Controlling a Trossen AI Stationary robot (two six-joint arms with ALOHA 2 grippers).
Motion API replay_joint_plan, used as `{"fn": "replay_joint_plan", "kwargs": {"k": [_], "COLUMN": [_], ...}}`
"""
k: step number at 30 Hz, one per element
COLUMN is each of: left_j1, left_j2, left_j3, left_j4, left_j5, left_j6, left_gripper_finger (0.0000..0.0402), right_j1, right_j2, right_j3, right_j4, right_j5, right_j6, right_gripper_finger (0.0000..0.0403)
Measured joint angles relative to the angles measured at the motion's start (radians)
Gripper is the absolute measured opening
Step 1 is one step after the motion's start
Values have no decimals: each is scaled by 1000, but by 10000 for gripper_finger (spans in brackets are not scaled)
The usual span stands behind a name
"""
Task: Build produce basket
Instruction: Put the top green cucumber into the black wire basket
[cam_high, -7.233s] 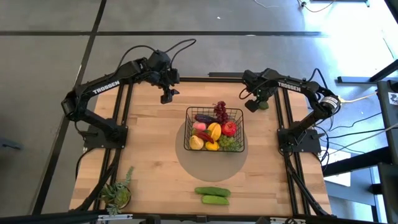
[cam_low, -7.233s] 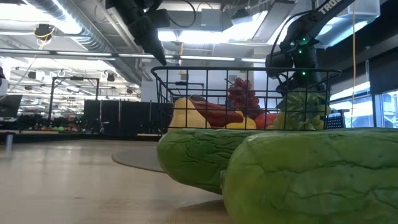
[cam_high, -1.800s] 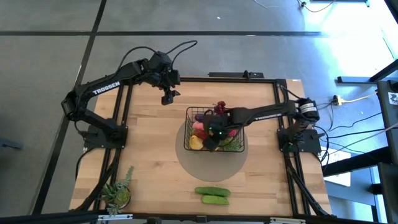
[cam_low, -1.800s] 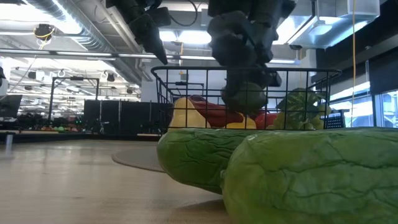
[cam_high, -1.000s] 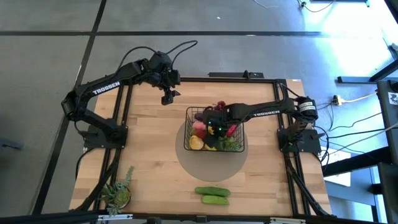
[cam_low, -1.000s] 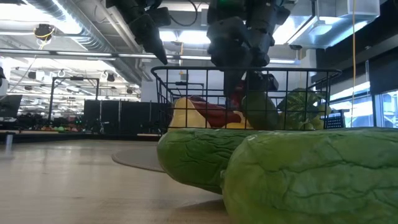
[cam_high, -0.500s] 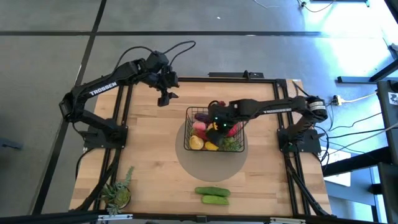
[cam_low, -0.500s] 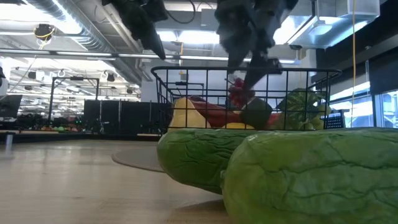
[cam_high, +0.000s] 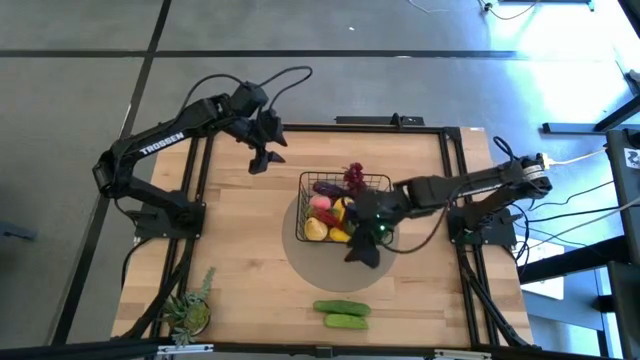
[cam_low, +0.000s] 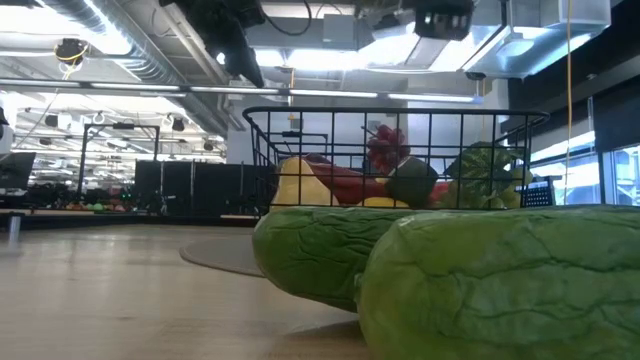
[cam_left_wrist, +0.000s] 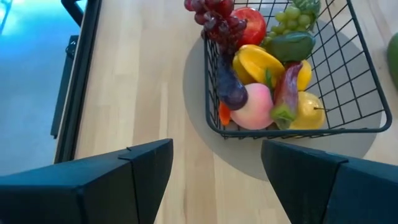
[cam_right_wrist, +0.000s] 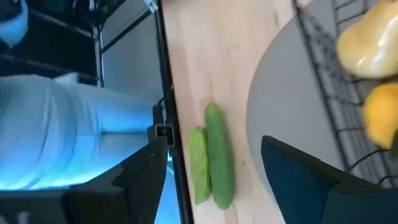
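Observation:
The black wire basket (cam_high: 345, 177) stands on a round grey mat (cam_high: 310, 262) at mid-table. It holds an apple, purple grapes (cam_high: 354, 176), a peach, yellow fruits and a dark green fruit (cam_left_wrist: 289, 46). Two cucumbers (cam_high: 342, 313) lie side by side on the wood near the table's near edge. My right gripper (cam_high: 362, 252) is open over the mat, just on the near side of the basket; its wrist view looks down on the cucumbers (cam_right_wrist: 214, 165). My left gripper (cam_high: 258, 160) hangs open, high beyond the basket's far left corner.
A small spiky potted plant (cam_high: 188, 312) stands at the near left corner. Bare wood stretches left and right of the mat. In the low view the cucumbers (cam_low: 450, 270) fill the foreground, with the basket (cam_low: 400, 112) behind them.
My right gripper has risen out of the basket and swung toward the near edge, ending over the mat. The dark green fruit it was beside a second ago now lies in the basket among the other produce. My left gripper has drifted slightly toward the table's near edge.

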Motion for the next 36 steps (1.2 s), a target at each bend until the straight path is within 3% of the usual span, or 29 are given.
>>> {"fn": "replay_joint_plan", "kwargs": {"k": [8,17,36], "left_j1": [-7,-37,-51], "left_j2": [0,-28,-48], "left_j3": [0,1,1], "left_j4": [0,-30,-45], "left_j5": [11,209,206], "left_j6": [5,83,88], "left_gripper_finger": [234,234,234], "right_j1": [109,216,347], "right_j2": [10,74,377], "right_j3": [0,0,-1], "right_j4": [-12,-21,29], "right_j5": [-8,158,139], "right_j6": [-103,-65,-51], "right_gripper_finger": [251,251,251]}}
